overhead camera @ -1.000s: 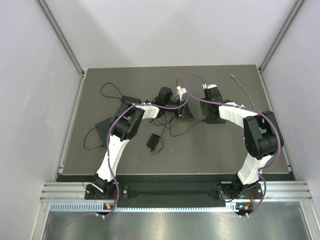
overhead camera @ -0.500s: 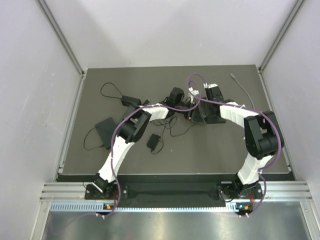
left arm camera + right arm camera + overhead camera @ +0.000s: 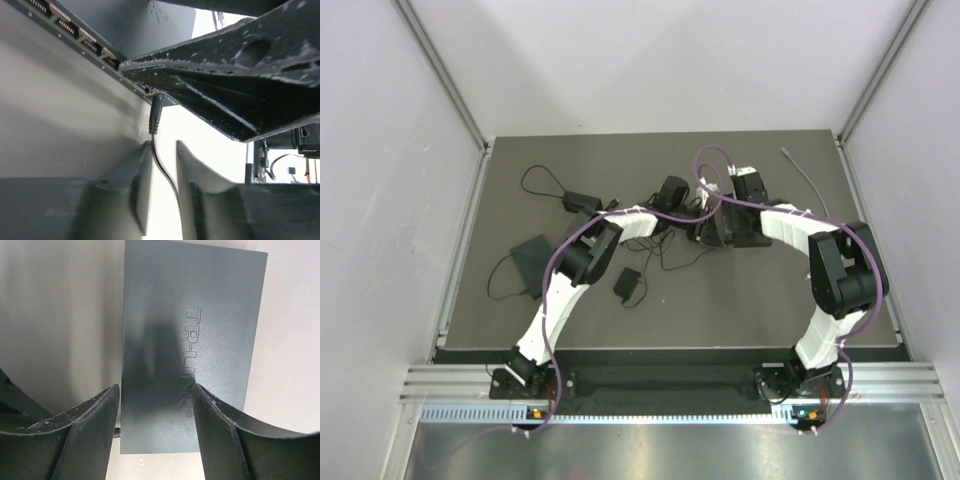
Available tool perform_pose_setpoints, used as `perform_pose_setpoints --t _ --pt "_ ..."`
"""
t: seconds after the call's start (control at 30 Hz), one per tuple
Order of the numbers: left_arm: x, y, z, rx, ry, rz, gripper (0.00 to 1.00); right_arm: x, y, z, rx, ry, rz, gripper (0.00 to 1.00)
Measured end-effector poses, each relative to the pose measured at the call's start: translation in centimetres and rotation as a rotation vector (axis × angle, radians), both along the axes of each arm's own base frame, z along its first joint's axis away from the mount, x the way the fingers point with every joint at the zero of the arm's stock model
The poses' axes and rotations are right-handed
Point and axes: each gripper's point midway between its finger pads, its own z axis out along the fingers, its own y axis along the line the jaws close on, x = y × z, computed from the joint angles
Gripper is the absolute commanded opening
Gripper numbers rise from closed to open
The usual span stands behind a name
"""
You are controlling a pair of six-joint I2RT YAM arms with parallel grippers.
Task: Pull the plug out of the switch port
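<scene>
The dark grey TP-Link switch (image 3: 190,315) lies at mid-table (image 3: 705,228). In the left wrist view its row of ports (image 3: 75,32) runs along the upper left. A black plug (image 3: 155,115) sits in its edge; it also shows as a stub in the right wrist view (image 3: 116,432). The plug's thin black cable (image 3: 162,165) runs back between my left gripper's fingers. My left gripper (image 3: 162,150) is narrowly open around the cable, just behind the plug. My right gripper (image 3: 156,390) is open, its fingers over the switch's top. One of its fingers (image 3: 235,90) fills the left wrist view.
A black power adapter (image 3: 627,283), a flat black box (image 3: 532,255) and another adapter (image 3: 578,200) lie left of the switch among loose black cables. A grey cable (image 3: 805,175) lies at the back right. Grey walls stand close on both sides.
Over the last second my left arm moved right toward the switch, and the right gripper stayed almost still over it. In the last half second, almost nothing moved except my left gripper, which is closing.
</scene>
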Motion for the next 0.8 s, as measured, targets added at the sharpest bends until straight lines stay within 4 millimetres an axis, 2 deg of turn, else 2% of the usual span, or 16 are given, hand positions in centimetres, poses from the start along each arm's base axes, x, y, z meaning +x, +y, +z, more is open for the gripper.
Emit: perform_pose_setpoints --t 0.1,0.13,0.4,0.8 --pt "0.09 0.01 -0.39 0.003 0.009 -0.007 0.15 0.01 0.01 0.00 0.000 0.000 0.001 0.59" --pt "0.15 0.05 -0.62 0.002 0.022 -0.010 0.00 0.01 0.01 0.00 0.000 0.000 0.000 0.59" --pt "0.32 0.04 -0.67 0.007 0.069 -0.005 0.00 0.05 -0.15 0.01 0.000 -0.001 -0.004 0.55" --pt "0.73 0.86 -0.94 -0.029 0.094 0.016 0.00 0.02 -0.28 0.07 -0.027 -0.006 -0.010 0.57"
